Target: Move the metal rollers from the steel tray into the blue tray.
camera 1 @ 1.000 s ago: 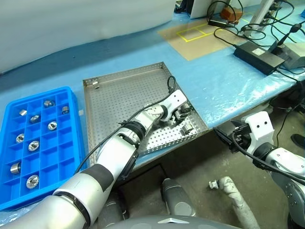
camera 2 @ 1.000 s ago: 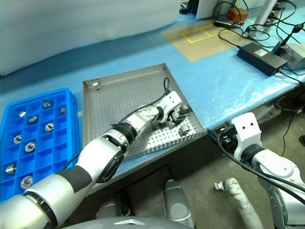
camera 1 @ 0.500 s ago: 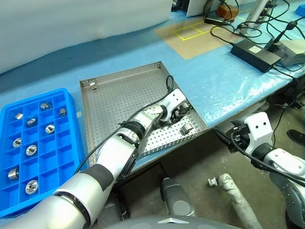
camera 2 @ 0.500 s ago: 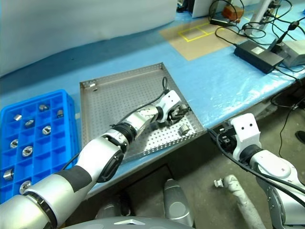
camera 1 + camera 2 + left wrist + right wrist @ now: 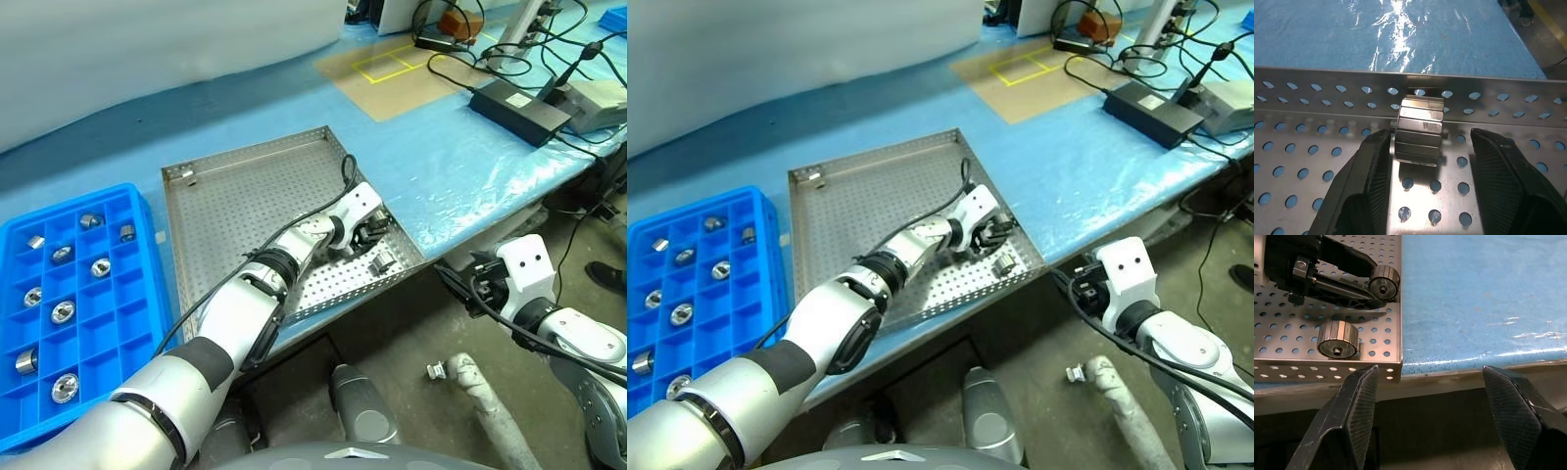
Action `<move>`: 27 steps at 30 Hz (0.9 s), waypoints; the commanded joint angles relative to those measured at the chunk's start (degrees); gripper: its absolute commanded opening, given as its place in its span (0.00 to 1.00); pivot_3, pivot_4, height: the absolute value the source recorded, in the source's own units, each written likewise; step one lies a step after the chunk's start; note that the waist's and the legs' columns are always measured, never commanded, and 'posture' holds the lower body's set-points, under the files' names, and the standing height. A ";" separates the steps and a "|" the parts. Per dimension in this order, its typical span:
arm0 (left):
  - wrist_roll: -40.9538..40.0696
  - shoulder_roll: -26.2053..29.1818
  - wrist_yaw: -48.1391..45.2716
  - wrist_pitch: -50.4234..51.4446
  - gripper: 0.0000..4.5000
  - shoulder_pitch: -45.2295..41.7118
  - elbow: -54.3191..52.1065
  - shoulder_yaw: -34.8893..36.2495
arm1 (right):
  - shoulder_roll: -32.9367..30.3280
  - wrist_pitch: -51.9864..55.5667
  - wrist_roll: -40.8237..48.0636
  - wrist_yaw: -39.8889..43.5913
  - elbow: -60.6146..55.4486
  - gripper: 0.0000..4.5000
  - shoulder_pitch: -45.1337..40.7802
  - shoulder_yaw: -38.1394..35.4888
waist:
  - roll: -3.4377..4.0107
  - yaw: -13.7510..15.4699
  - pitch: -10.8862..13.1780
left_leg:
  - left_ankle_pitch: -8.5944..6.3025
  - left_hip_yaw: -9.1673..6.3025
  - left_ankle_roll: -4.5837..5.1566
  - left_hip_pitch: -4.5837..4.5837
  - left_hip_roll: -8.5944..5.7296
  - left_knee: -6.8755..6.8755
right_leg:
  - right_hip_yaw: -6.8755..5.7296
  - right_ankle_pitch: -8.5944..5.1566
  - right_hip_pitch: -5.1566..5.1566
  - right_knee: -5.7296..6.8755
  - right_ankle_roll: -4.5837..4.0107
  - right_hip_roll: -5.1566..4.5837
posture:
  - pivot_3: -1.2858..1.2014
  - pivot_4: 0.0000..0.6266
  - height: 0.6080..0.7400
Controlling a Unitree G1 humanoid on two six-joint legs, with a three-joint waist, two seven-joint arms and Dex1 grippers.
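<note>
The steel tray (image 5: 245,196) lies in the middle of the blue table. My left gripper (image 5: 1430,133) is low over its near right corner, open. A metal roller (image 5: 1419,129) lies on its side between the fingers, touching one finger (image 5: 1374,161) with a gap to the other. A second roller (image 5: 1337,339) lies just nearer the tray's front rim, and a third (image 5: 187,176) sits in the far left corner. The blue tray (image 5: 108,323) at the left holds several rollers in its compartments. My right gripper (image 5: 1428,368) hovers open and empty off the table's front edge.
A black power brick (image 5: 519,98) with cables lies at the far right of the table. A brown sheet with yellow tape marks (image 5: 392,64) is behind the steel tray. The table's front edge runs just past the tray's near rim.
The whole picture has shifted slightly, so the camera moved. My left gripper stays at the same roller in the tray's corner, and the right gripper keeps its place.
</note>
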 commanded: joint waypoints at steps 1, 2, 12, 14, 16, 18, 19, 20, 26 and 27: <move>-0.77 -8.10 -0.02 -1.10 0.48 0.38 -1.59 0.65 | -0.24 -0.77 -0.12 -0.35 -1.54 0.79 0.28 -0.57 | 0.00 -0.07 0.00 | 0.00 0.00 0.00 0.00 0.00 0.00 | 0.00 0.00 0.00 0.00 0.00 0.00 | 0.20 0.24 1.00; -0.63 -8.06 0.20 -1.13 0.41 0.41 -1.59 0.61 | -0.29 -0.74 -0.12 -0.35 -1.53 0.79 0.28 -0.58 | 0.00 -0.09 0.00 | 0.00 0.00 0.00 0.00 0.00 0.00 | -0.01 0.00 0.00 0.00 0.00 0.00 | 0.20 0.24 1.00; -0.35 -6.09 -0.59 -1.73 0.31 1.19 -2.48 0.54 | -0.35 -1.34 -0.31 -0.31 0.10 0.79 -1.72 1.07 | 0.00 -0.11 0.00 | -0.01 -0.01 0.02 0.00 -0.01 0.00 | -0.04 0.00 0.06 -0.07 0.01 -0.08 | 0.21 0.24 1.00; -0.73 -4.82 -0.96 -2.70 0.31 1.61 -3.46 0.88 | -0.21 -1.36 0.17 -0.03 0.41 0.79 -2.51 1.38 | 0.00 -0.11 0.00 | -0.02 -0.01 0.02 0.00 -0.02 0.00 | -0.04 0.00 0.06 -0.07 0.01 -0.09 | 0.21 0.24 1.00; -1.82 -3.05 -1.99 -3.41 0.31 2.23 -5.44 1.74 | 0.15 -1.01 1.48 0.61 0.68 0.79 -3.66 1.31 | 0.01 -0.04 0.01 | -0.02 -0.01 0.02 0.00 -0.02 -0.01 | -0.04 0.00 0.06 -0.08 0.01 -0.09 | 0.22 0.24 1.00; -3.19 -1.31 -3.45 -3.74 0.31 3.12 -8.31 2.74 | 0.08 -0.61 3.06 1.56 0.98 0.79 -5.11 1.35 | 0.01 0.07 0.01 | -0.02 -0.01 0.03 0.00 -0.03 -0.01 | -0.05 0.00 0.08 -0.09 0.00 -0.11 | 0.23 0.24 1.00; -4.64 0.21 -4.91 -3.09 0.31 4.00 -11.16 3.69 | -0.06 -0.21 4.47 2.47 1.26 0.79 -6.61 1.48 | 0.02 0.07 0.01 | -0.02 -0.01 0.04 -0.01 -0.03 -0.01 | -0.06 0.00 0.08 -0.10 0.00 -0.11 | 0.23 0.24 1.00; -5.82 1.64 -6.25 -2.54 0.31 4.96 -14.04 4.48 | -0.32 0.04 5.56 3.34 1.80 0.79 -8.15 1.76 | 0.01 0.09 0.01 | -0.03 -0.01 0.05 -0.01 -0.03 -0.01 | -0.06 0.00 0.09 -0.10 0.00 -0.12 | 0.25 0.24 1.00; -12.59 10.65 -13.38 8.73 0.31 16.60 -41.59 6.53 | -2.67 -2.39 6.00 7.99 10.42 0.79 -21.24 8.76 | 0.00 0.35 0.05 | -0.01 -0.04 0.05 0.06 0.09 0.06 | -0.11 0.01 0.06 0.16 -0.02 -0.09 | 0.30 0.24 1.00; -13.09 12.00 -13.31 10.42 0.31 18.40 -45.49 6.59 | -2.62 -3.25 5.53 8.66 12.37 0.79 -23.42 10.25 | 0.02 0.53 0.06 | -0.01 -0.04 0.04 0.07 0.15 0.06 | -0.15 0.01 0.06 0.21 -0.02 -0.06 | 0.31 0.24 1.00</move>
